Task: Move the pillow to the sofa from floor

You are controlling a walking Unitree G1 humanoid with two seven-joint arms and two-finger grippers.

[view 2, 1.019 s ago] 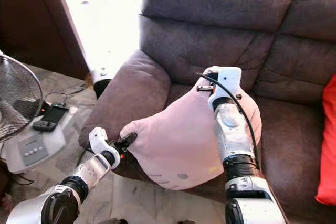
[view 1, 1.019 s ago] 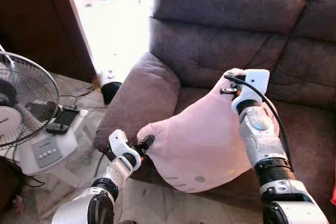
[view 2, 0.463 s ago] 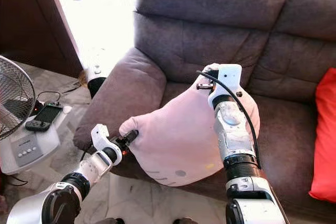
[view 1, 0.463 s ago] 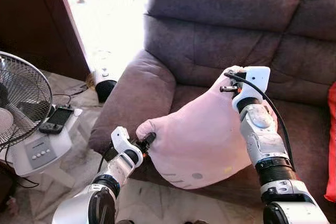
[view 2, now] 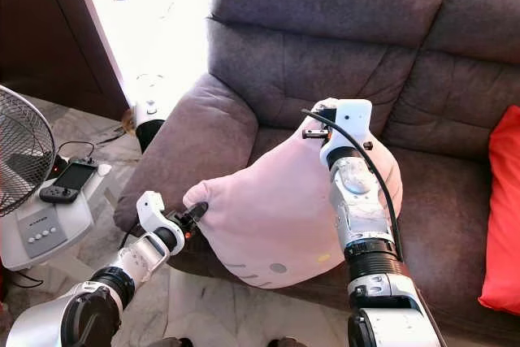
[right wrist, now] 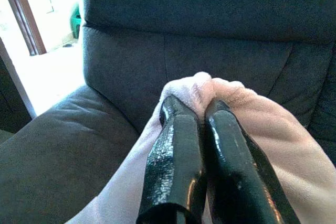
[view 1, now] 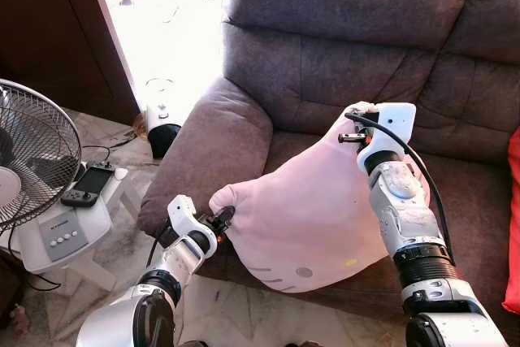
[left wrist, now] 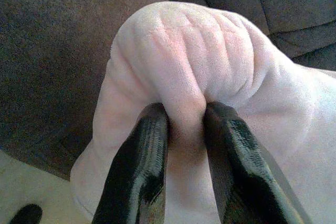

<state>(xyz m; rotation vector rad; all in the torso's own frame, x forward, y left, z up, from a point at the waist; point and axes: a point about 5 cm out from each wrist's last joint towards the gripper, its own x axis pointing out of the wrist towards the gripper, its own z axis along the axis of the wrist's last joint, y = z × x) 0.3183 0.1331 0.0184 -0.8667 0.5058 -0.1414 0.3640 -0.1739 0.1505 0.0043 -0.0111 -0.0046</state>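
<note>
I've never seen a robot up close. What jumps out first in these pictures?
A big pale pink pillow is held up over the front edge of a brown-grey sofa, pinched at two corners: the left gripper clamps its near corner, the right gripper its far one. On a small white stool to the robot's left stands a fan, and a red cushion lies at the sofa's right end.

Over the last second the pink pillow (view 1: 313,217) rode slightly further toward the sofa (view 1: 349,46) seat, its lower edge sitting a touch higher over the seat's front lip. The left hand (view 1: 218,220), pinching the pillow's corner, barely moved. The right hand (right wrist: 197,109) on the top corner barely shifted.
</note>
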